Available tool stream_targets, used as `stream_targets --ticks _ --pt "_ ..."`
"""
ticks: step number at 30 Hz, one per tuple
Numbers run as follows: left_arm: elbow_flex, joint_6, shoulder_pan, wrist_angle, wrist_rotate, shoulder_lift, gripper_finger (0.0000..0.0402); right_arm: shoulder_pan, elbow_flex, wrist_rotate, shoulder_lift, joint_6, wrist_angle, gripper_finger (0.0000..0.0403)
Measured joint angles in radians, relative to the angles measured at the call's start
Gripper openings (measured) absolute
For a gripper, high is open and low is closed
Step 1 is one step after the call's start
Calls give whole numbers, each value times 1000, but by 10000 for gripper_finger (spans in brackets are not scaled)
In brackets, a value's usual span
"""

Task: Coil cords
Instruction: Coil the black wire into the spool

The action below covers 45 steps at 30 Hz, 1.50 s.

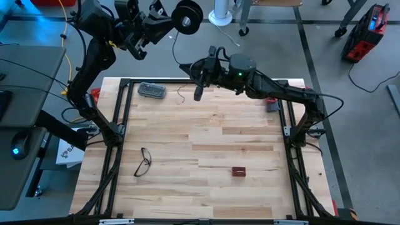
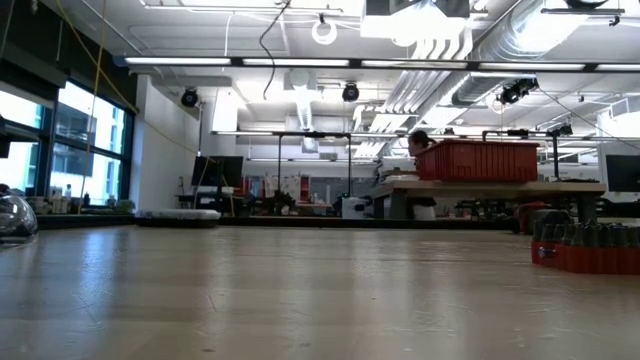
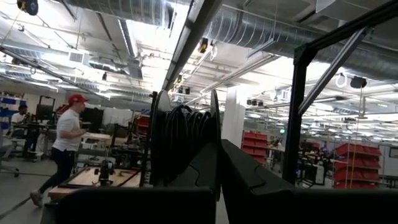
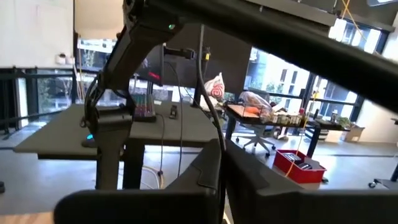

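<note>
The small round black reel [image 1: 187, 15], pale at its centre, is held up beyond the table's far edge by my left gripper [image 1: 176, 20]. In the left wrist view the reel [image 3: 180, 134] shows edge-on, wound with dark wire. The thin dark wire [image 4: 203, 74] runs from the reel's side to my right gripper [image 1: 183, 65], which is shut on it above the far edge. A loose bit of the wire [image 1: 181, 95] hangs in the air above the table. My left gripper is shut on the reel's rim [image 3: 214, 121], which stands between the two fingers. The reel is lifted clear, on edge, well above table height. My right gripper pinches the thin wire [image 4: 216, 140] between its two fingers, which point level toward the table's left. The wire rises from the fingers toward the reel.
On the wooden table [image 1: 250, 134] lie the black-framed eyeglasses [image 1: 144, 161] at the near left, a small dark red box [image 1: 238, 170] near the front, and a grey case [image 1: 152, 90] at the far left. A black frame [image 1: 122, 112] borders the table. A person [image 3: 65, 146] walks in the room.
</note>
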Motion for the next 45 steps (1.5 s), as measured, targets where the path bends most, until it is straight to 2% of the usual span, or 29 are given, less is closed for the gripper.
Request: stream_targets --ticks 9,22,24,30,39,45 --pt "0 -24 35 -52 -4 -4 0 37 0 4 -40 -2 -131 1" --pt "1 -50 62 -438 -83 -108 0 58 0 18 -141 -39 -268 0" --pt "1 -77 60 -492 -113 -127 0 58 0 18 -153 -40 -292 0" --pt "1 -204 60 -599 -113 -166 0 61 0 18 -179 -47 -315 0" --pt "1 -371 -25 -762 -105 -163 0 61 0 53 -221 -95 -303 0" --pt "0 -402 -71 -776 -109 -131 0 46 0 65 -247 -110 -293 0"
